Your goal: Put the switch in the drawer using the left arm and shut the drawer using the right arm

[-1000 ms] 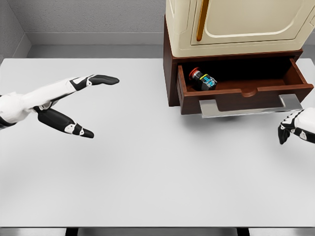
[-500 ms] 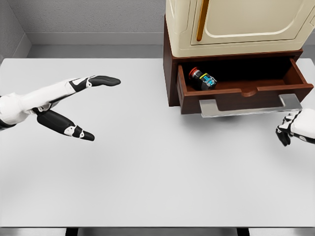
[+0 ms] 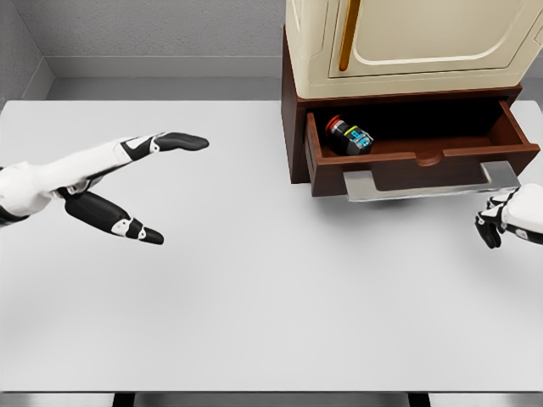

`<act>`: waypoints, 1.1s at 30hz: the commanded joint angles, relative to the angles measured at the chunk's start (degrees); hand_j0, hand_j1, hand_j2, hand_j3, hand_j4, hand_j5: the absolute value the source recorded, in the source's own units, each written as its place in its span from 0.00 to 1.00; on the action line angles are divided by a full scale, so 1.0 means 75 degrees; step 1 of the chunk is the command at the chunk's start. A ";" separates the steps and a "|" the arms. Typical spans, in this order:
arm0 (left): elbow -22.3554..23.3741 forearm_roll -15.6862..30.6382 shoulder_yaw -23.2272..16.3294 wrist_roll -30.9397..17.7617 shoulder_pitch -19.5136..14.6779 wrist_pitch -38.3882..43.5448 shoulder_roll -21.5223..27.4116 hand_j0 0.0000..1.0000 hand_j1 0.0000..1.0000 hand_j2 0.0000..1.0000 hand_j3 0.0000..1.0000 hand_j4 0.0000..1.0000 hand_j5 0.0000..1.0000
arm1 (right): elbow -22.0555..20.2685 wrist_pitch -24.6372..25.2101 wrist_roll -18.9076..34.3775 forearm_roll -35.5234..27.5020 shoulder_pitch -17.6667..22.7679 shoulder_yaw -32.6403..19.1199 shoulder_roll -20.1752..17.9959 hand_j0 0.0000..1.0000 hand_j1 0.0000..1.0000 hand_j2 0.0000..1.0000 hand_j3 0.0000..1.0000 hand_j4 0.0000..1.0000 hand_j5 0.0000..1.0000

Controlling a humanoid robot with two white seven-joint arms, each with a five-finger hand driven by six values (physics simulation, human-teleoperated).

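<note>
The drawer (image 3: 422,153) stands pulled out at about one o'clock from the middle of the white table (image 3: 254,297), set in a dark brown cabinet base under a cream cupboard (image 3: 407,42). Inside it, in the left end, the switch (image 3: 349,136) lies on its side: a dark body with a red cap toward ten o'clock and blue and yellow marks on the other end. The remaining floor of the drawer shows only bare wood. A grey metal handle (image 3: 428,184) runs along the drawer's front.

My left hand (image 3: 119,186) is at nine o'clock over the table, fingers spread and straight, holding nothing, well apart from the drawer. My right hand (image 3: 509,216) shows at the three o'clock edge, just below the handle's right end and not touching it; its fingers are curled and grasp nothing.
</note>
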 commanded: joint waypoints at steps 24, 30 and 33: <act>0.0032 0.0013 -0.0209 0.0003 0.0000 0.0021 0.0021 1.00 1.00 1.00 1.00 1.00 1.00 | -0.0007 0.0183 0.1529 -0.0908 -0.0458 -0.0174 0.0516 0.22 0.22 0.22 0.22 0.22 0.22; 0.0043 0.0001 -0.0209 0.0003 0.0012 0.0021 0.0021 1.00 1.00 1.00 1.00 1.00 1.00 | 0.0004 0.0183 0.1553 -0.0908 -0.0622 -0.0162 0.0738 0.22 0.22 0.22 0.22 0.22 0.22; 0.0008 0.0013 -0.0209 0.0003 0.0035 0.0021 0.0044 1.00 1.00 1.00 1.00 1.00 1.00 | 0.0004 0.0183 0.1565 -0.0908 -0.0833 -0.0162 0.0797 0.22 0.22 0.22 0.22 0.22 0.22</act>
